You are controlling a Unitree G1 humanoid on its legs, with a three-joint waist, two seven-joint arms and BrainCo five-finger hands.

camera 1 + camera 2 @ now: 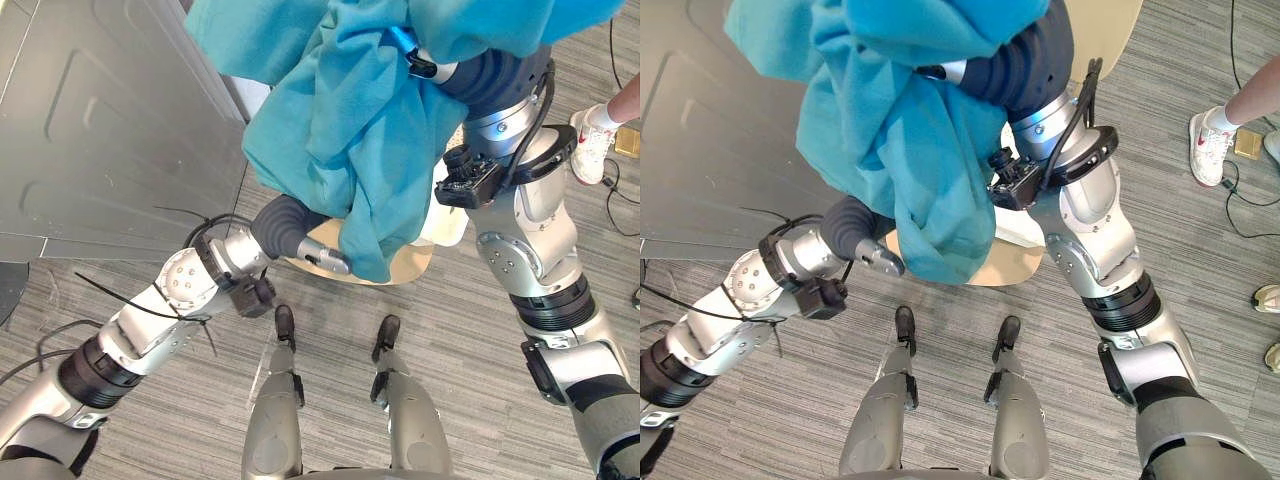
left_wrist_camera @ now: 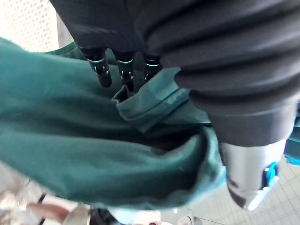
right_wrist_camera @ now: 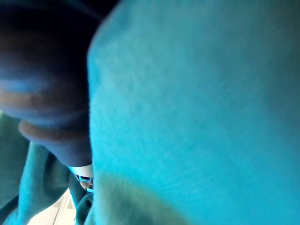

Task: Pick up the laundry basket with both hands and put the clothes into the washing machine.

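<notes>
A large teal garment (image 1: pixel 350 130) hangs in the air in front of me, bunched and folded. My right hand (image 1: pixel 490 75) is raised high at its top, and the cloth wraps over it and covers the right wrist view (image 3: pixel 197 108). My left hand (image 1: pixel 290 232) sits lower, against the garment's hanging end. In the left wrist view its fingers (image 2: pixel 103 75) reach straight onto a fold of the cloth (image 2: pixel 93 154) while the thumb (image 2: pixel 248 178) stands apart. A cream round table stands under the cloth, mostly hidden.
A grey panelled metal surface (image 1: pixel 100 130) fills the left side, close to my left arm. A person's white shoe (image 1: pixel 590 140) stands on the striped grey floor at the right, with another shoe (image 1: pixel 1268 298) further right.
</notes>
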